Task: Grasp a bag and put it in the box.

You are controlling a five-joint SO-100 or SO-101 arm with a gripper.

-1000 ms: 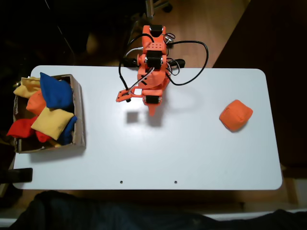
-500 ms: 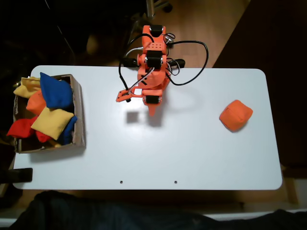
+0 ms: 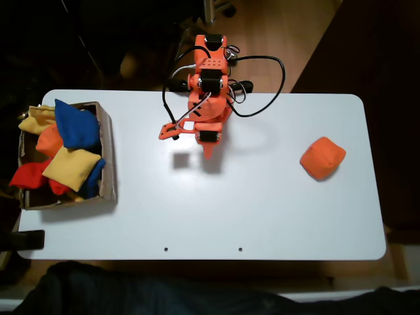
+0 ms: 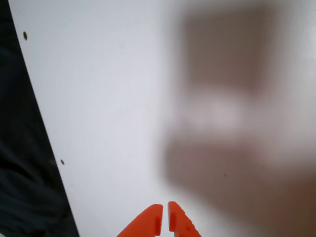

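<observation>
An orange bag (image 3: 323,157) lies alone on the right part of the white table (image 3: 262,210) in the fixed view. The brown cardboard box (image 3: 108,157) stands at the table's left end, heaped with yellow, blue, red and orange beanbags. My orange arm is folded up at the table's back middle, and its gripper (image 3: 209,153) points down at bare table, well left of the bag. In the wrist view the gripper (image 4: 164,210) is shut, its two orange fingertips together with nothing between them, above the white surface.
A black cable (image 3: 272,85) loops from the arm's base over the back of the table. A dark shape (image 3: 131,289) lies along the table's front edge. Two small holes (image 3: 165,249) mark the tabletop near the front.
</observation>
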